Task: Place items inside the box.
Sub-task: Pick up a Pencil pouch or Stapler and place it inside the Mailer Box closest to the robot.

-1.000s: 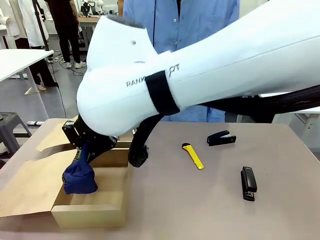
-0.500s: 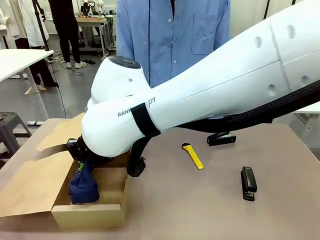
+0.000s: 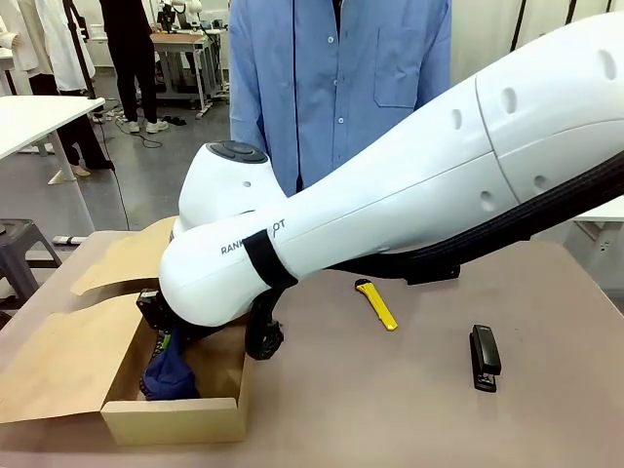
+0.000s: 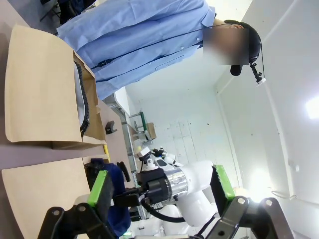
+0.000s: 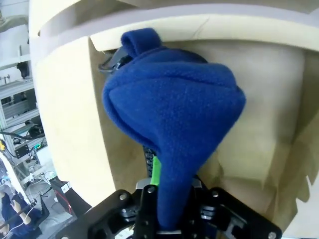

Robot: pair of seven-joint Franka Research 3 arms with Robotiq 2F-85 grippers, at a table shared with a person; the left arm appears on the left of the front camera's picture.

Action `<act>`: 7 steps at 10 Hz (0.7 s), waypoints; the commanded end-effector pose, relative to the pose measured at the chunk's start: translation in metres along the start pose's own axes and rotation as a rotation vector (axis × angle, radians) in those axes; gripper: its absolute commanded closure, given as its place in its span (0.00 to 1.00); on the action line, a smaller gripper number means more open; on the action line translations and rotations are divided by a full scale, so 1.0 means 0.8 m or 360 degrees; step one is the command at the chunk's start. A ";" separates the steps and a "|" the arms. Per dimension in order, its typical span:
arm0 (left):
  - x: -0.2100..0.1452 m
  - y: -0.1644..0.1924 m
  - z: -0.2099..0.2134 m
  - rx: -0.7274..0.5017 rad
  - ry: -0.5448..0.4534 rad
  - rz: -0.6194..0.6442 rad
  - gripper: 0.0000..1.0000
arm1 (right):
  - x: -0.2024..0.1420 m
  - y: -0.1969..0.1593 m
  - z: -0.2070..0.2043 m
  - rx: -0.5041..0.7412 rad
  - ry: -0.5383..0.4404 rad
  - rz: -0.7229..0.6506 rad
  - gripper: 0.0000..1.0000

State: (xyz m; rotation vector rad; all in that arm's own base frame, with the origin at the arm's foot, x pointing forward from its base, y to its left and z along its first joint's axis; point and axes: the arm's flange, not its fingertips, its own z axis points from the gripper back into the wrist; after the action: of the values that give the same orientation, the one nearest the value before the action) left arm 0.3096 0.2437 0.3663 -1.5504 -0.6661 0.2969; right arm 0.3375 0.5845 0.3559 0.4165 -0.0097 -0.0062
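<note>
**Desk:** Brown tabletop on my screen. Where's the navy blue fabric pouch?

**Me:** Inside the box, eight o'clock from the yellow utility knife. My right gripper is clamped tight on its top. My left gripper gapes wide, holding nothing. One black stapler lies at four o'clock of the knife.

Front and close right wrist views share the box.

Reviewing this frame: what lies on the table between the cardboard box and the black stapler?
In the front view, a yellow knife lies between box and stapler, set slightly farther back; otherwise bare tabletop.
</note>
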 end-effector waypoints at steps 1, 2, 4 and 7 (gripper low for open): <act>-0.001 -0.002 -0.001 -0.0023 0.0006 -0.0019 0.00 | -0.004 0.005 -0.013 0.0015 -0.0033 -0.0045 0.89; -0.001 -0.002 -0.001 -0.0023 0.0006 -0.0019 0.00 | -0.004 0.004 -0.012 0.0036 -0.0006 -0.0051 0.76; -0.001 -0.002 -0.001 -0.0023 0.0006 -0.0019 0.00 | -0.007 0.002 -0.015 0.0017 0.0023 -0.0044 0.16; -0.001 -0.002 -0.001 -0.0023 0.0006 -0.0019 0.00 | -0.007 -0.001 -0.015 0.0036 0.0016 -0.0052 0.00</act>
State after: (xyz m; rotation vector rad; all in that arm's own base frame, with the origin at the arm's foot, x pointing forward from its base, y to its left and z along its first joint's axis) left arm 0.3096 0.2437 0.3663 -1.5504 -0.6661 0.2969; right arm 0.3339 0.5880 0.3432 0.4200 0.0158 -0.0257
